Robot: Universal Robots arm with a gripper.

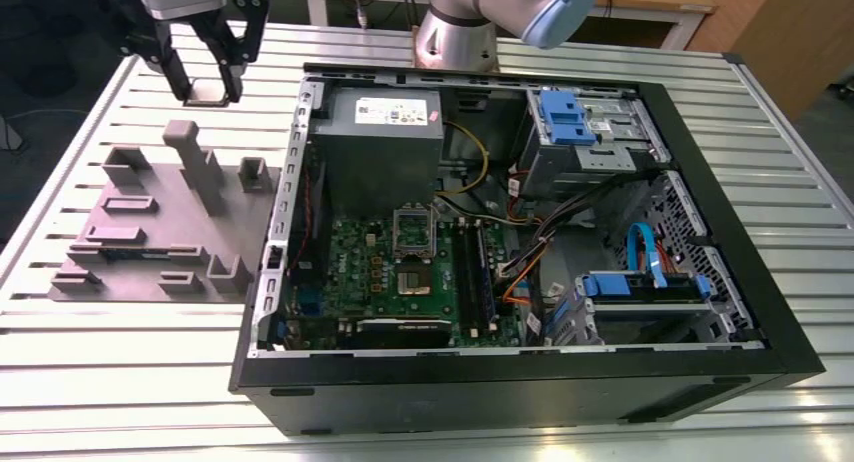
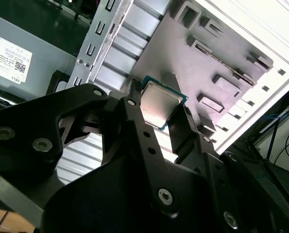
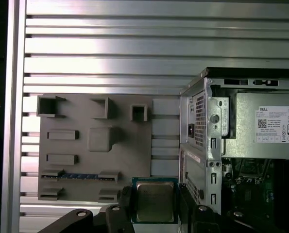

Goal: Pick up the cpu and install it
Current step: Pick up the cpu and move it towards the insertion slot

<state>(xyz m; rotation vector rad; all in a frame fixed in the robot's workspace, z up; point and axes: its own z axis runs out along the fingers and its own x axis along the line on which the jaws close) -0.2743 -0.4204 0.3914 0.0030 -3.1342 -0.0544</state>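
Pinching the cpu (image 3: 155, 201) by two opposite edges, the gripper (image 1: 207, 77) is hanging above the slatted table (image 1: 134, 382), toward the far side on the exterior view's left. Its fingers (image 2: 183, 128) are standing apart only by the chip's width. The cpu is lying roughly flat, with its silver metal top facing the wrist. It is square, so it is showing no long axis. It is sitting beyond the far end of the grey fixture tray (image 1: 147, 222), just left of the open computer case (image 1: 534, 382).
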